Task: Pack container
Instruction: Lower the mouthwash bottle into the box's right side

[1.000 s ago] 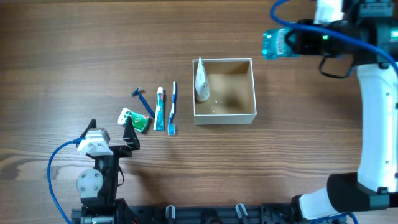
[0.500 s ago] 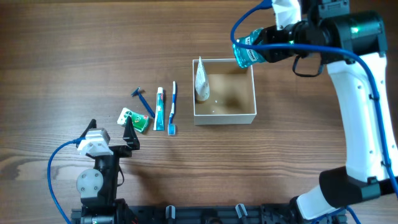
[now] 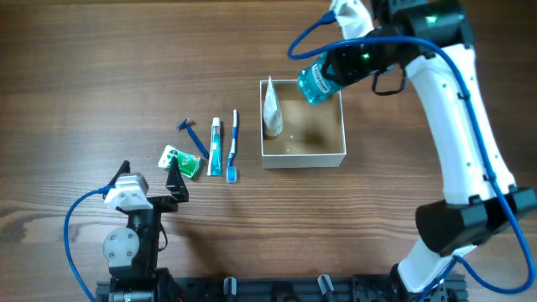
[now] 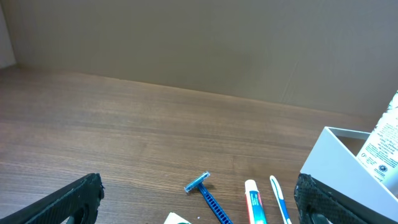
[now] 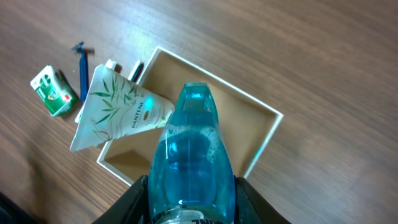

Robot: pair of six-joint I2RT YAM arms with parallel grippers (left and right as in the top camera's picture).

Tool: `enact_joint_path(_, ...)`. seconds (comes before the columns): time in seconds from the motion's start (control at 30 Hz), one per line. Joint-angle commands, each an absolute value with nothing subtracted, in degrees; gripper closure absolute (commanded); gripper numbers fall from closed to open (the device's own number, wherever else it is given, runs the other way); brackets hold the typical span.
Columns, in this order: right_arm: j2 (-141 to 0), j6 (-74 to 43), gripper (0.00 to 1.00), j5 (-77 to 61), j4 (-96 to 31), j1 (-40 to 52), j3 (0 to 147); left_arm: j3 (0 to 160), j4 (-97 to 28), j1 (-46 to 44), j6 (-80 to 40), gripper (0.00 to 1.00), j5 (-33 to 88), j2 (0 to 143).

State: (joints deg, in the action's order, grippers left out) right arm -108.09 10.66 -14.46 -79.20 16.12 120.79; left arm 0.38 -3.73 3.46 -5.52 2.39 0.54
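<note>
Packing barely begun: one tube (image 3: 270,107) leans in the container (image 3: 302,158), right gripper (image 5: 191,190) holds a bottle (image 5: 189,143) over it, left gripper (image 3: 149,176) gapes wide; razor (image 3: 193,137), toothpaste (image 3: 216,147), toothbrush (image 3: 233,144), packet (image 3: 182,160) lie outside.

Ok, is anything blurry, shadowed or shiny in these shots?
Overhead: light is even and the picture sharp, with a soft dark shadow on the floor of the container. Left wrist: the left gripper's fingers are dark and soft at the bottom corners, while the razor is crisp. Right wrist: the blue bottle fills the foreground and shows pale bright streaks along its length.
</note>
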Motion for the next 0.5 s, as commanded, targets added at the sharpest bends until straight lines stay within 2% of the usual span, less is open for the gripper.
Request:
enact_joint_path(0.0,-110.3,10.39,0.96,-16.12,-78.81,17.06,121.43,0.34,-4.32,3.18,-6.48,0.0,1.87,0.38)
enact_joint_path(0.47,-116.9,-0.19,0.96,-6.7,-78.83,17.08,121.43,0.34,-4.32,3.18,-6.48,0.0,1.87,0.38)
